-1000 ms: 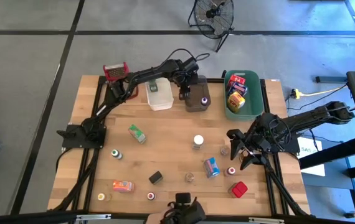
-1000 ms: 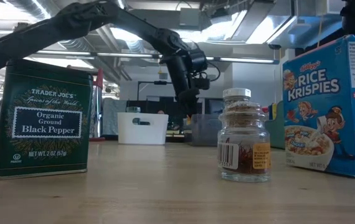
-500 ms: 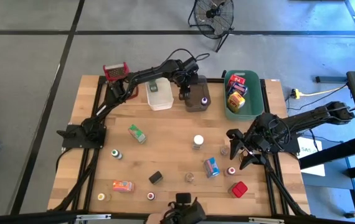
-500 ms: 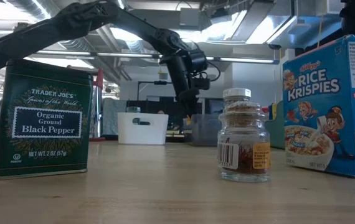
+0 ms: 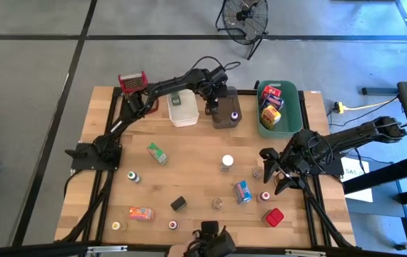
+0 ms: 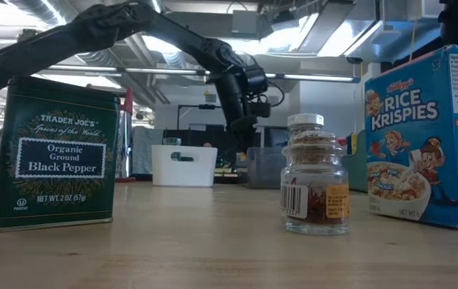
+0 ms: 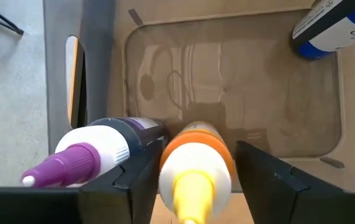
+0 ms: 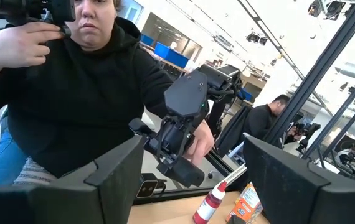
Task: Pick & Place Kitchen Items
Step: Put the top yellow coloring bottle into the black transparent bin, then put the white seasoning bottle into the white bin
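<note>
My left gripper [image 5: 210, 107] hangs over the grey tub [image 5: 225, 123] at the table's far middle, pointing steeply down. In the left wrist view its fingers flank a bottle with an orange collar and yellow cap [image 7: 195, 163]. Beside that bottle a purple-capped bottle [image 7: 87, 160] lies in the tub, and a blue-and-white item [image 7: 332, 28] rests in the tub's corner. My right gripper [image 5: 275, 171] waits open near the table's right edge, with nothing between its fingers [image 8: 121, 168]. Several kitchen items stand scattered on the table's near half. My left gripper has its fingers on either side of the bottle's orange collar [image 7: 171, 149], coming from above. The bottle fills nearly the whole gap. Whether the fingers touch it, I cannot tell.
A white tub [image 5: 182, 108] and a green tub [image 5: 291, 118] holding boxes flank the grey one. A red-topped grater [image 5: 133, 81] stands far left. A pepper tin [image 6: 56, 152], spice jar [image 6: 315, 181] and cereal box [image 6: 430, 136] stand around the table's middle. A person [image 8: 71, 106] stands at the table's near side.
</note>
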Robot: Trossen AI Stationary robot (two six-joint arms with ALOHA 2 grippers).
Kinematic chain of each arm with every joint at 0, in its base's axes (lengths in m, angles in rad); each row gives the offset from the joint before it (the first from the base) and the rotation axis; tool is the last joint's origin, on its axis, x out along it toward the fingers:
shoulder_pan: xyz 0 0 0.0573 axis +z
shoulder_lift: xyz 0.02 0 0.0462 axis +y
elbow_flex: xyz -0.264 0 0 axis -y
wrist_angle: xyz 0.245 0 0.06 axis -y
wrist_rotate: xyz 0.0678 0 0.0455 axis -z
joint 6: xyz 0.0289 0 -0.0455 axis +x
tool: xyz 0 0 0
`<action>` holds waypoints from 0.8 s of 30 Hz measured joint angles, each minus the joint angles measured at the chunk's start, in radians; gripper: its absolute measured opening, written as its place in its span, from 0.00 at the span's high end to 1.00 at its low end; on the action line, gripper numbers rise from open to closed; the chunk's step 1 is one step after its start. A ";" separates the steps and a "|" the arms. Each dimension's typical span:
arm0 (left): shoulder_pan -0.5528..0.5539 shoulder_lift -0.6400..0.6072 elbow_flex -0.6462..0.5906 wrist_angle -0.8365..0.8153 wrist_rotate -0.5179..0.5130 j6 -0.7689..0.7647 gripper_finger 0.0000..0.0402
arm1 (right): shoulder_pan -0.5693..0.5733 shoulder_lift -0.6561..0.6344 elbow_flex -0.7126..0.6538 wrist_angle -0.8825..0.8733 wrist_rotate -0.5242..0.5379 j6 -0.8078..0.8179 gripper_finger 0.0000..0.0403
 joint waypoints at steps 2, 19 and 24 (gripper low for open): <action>0.000 0.000 0.000 0.000 -0.001 -0.002 0.48 | 0.000 0.000 0.000 0.000 0.000 0.000 0.31; 0.000 -0.025 0.012 -0.051 -0.021 0.030 0.31 | 0.000 0.000 0.000 -0.008 0.000 0.000 0.31; 0.000 -0.074 0.012 -0.092 -0.065 0.029 0.31 | 0.000 0.000 0.000 -0.015 0.000 0.000 0.31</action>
